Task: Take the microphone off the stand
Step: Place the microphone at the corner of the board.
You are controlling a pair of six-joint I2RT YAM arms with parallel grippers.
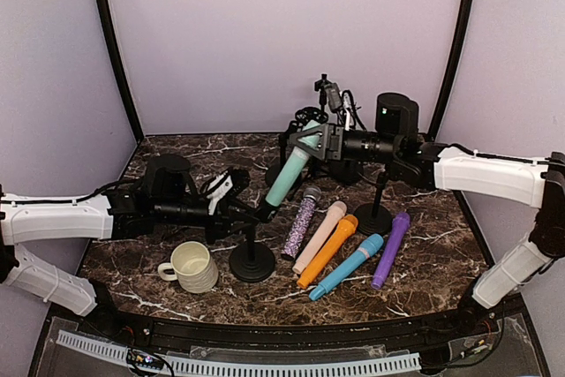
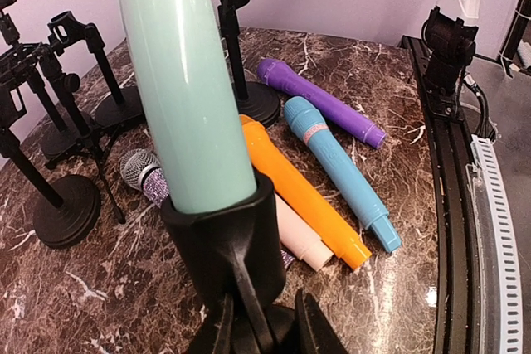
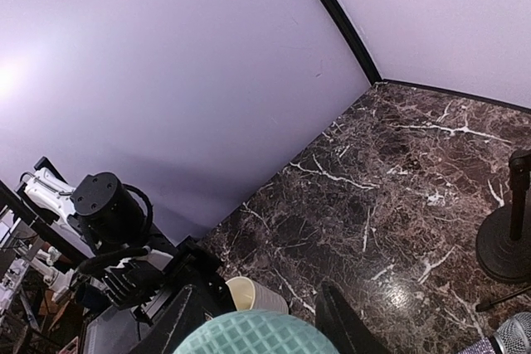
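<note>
A mint-green plastic microphone (image 1: 288, 174) sits tilted in the clip of a black round-based stand (image 1: 252, 263) at the front centre of a dark marbled table (image 1: 177, 154), its head leaning up and away toward the back. It is the only microphone in a stand. The left gripper (image 1: 251, 215) comes in from the left, its two fingers clamped on the stand's thin stem just under the clip. The right gripper (image 1: 307, 146) reaches in from the right, its two fingers closed around the microphone's mesh head. Five more microphones lie flat on the table just right of the stand, fanned side by side. From left to right they are one glittery purple microphone with a silver mesh head (image 1: 301, 221), one pale pink microphone (image 1: 320, 236), one orange microphone (image 1: 327, 251), one light blue microphone (image 1: 346, 267) and one solid purple microphone (image 1: 390, 249). The pink and orange ones touch along their length. That makes six microphones in all. One empty black stand (image 1: 373, 218) rises just behind the blue and purple microphones. Further empty black stands (image 2: 60, 209) cluster at the back of the table, at least three, though the right arm hides enough that their exact number cannot be told. One cream ribbed mug (image 1: 192, 267) stands upright just left of the occupied stand's base. Plain lilac walls (image 1: 265, 33) enclose the table.
</note>
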